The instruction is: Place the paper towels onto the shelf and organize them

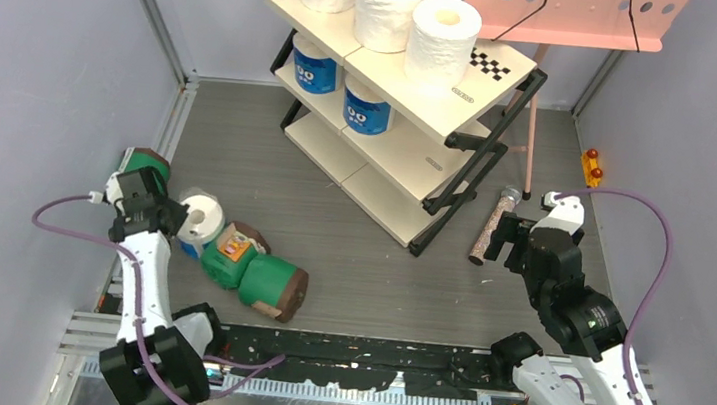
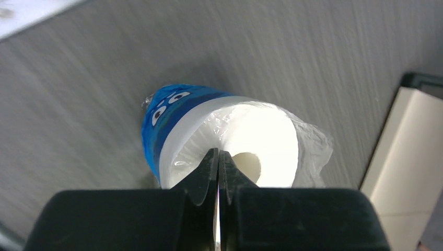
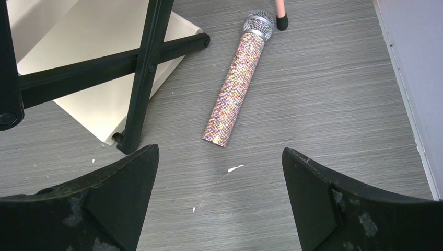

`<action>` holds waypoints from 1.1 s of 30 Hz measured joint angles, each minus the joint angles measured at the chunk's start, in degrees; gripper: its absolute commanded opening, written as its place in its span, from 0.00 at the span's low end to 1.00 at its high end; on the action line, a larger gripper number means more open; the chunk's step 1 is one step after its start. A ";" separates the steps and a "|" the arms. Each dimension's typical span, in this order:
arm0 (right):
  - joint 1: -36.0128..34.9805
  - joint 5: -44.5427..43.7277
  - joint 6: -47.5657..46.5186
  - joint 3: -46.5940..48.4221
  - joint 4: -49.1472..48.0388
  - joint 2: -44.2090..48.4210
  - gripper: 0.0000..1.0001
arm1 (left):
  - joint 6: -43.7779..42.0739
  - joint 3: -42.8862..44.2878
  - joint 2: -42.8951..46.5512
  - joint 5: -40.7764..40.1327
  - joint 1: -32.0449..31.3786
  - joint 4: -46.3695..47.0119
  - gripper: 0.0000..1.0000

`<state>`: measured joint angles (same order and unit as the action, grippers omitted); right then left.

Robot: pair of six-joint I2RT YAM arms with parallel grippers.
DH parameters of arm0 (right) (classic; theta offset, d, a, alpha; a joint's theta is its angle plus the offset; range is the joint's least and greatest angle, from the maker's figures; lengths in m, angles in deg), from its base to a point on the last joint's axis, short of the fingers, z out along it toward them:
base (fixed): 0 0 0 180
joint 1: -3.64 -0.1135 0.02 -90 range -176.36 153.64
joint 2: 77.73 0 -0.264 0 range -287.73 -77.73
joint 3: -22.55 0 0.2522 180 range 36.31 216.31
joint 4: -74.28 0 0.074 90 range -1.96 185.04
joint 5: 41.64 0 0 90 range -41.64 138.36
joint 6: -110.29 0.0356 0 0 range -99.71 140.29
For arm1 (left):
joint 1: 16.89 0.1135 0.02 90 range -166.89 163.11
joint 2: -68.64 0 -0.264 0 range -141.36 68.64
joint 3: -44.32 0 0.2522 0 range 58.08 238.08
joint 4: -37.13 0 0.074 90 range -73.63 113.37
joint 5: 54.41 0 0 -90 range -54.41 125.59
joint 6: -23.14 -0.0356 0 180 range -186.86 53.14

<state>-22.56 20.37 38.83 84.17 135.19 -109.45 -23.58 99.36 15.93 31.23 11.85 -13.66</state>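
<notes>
- A green-wrapped roll (image 1: 146, 160) sits at the far left of the bench (image 1: 367, 274), just behind my left wrist.
- My left pincer (image 1: 175, 213) (image 2: 218, 155) has its fingers pressed together. The tips rest against the white end of a blue-wrapped roll (image 1: 202, 218) (image 2: 209, 130), just beside its hollow core. I cannot tell whether they nip the clear film there.
- That blue-wrapped roll stands on its end on the bench, well apart from the shelf.
- Two more green rolls lie on their sides next to it. The middle green roll (image 1: 231, 255) touches the blue-wrapped roll, and the brown-ended green roll (image 1: 275, 287) lies against the middle one.
- The shelf (image 1: 410, 153) (image 3: 99, 42) stands at the centre back.
- Three white rolls (image 1: 388, 5) stand upright in a row on the top tier.
- Two blue rolls (image 1: 366, 108) stand side by side on the middle tier.
- A pink music stand (image 1: 566, 8) rises behind the shelf's right end.
- A sparkly microphone (image 1: 493, 225) (image 3: 235, 89) lies on the bench just right of the shelf's black foot.
- My right pincer (image 1: 511, 244) (image 3: 219, 151) hovers near the microphone's lower end with its fingers wide apart and nothing between them.
- A small orange object (image 1: 591, 167) lies by the right wall, too small to make out.
</notes>
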 measured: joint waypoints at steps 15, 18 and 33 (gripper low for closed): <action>0.00 -1.46 0.20 -0.02 0.07 1.53 0.95 | 6.88 11.47 -15.37 7.56 -18.29 5.27 0.39; 0.00 -1.97 0.39 -0.02 0.11 2.43 0.95 | 1.60 15.72 -13.88 6.56 -18.49 2.25 0.47; 0.00 -3.96 1.05 -0.04 0.57 3.52 0.95 | -31.54 31.34 -27.89 10.43 -8.46 -6.49 0.65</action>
<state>-22.56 16.42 39.88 84.13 135.76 -105.94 -55.12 130.70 -11.95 41.66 3.39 -20.16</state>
